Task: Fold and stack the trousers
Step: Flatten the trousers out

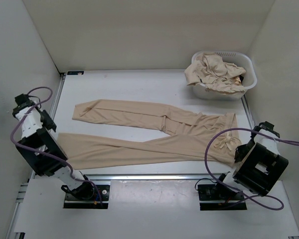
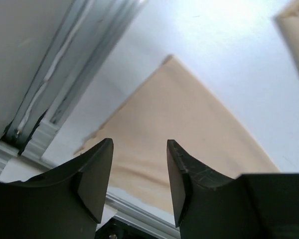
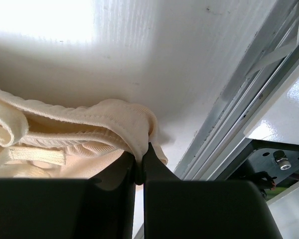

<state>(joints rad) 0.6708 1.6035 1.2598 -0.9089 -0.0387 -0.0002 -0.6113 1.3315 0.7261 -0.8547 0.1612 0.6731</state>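
The trousers (image 1: 189, 127) lie flat on the table. My right gripper (image 3: 141, 167) pinches the waistband (image 3: 114, 117); my left gripper (image 2: 139, 172) hangs open above the near hem (image 2: 184, 119). Next, I think, the left must grasp it for the first fold.

Black-and-white arms (image 1: 42, 152); looping purple cables (image 1: 40, 88); matte black pincer fingers (image 2: 89, 184).

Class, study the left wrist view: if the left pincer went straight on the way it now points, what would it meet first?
Probably the beige cloth trousers: one leg's end lies flat on the white table, straight ahead of the open left pincer. Depth is unclear, so this is only likely.
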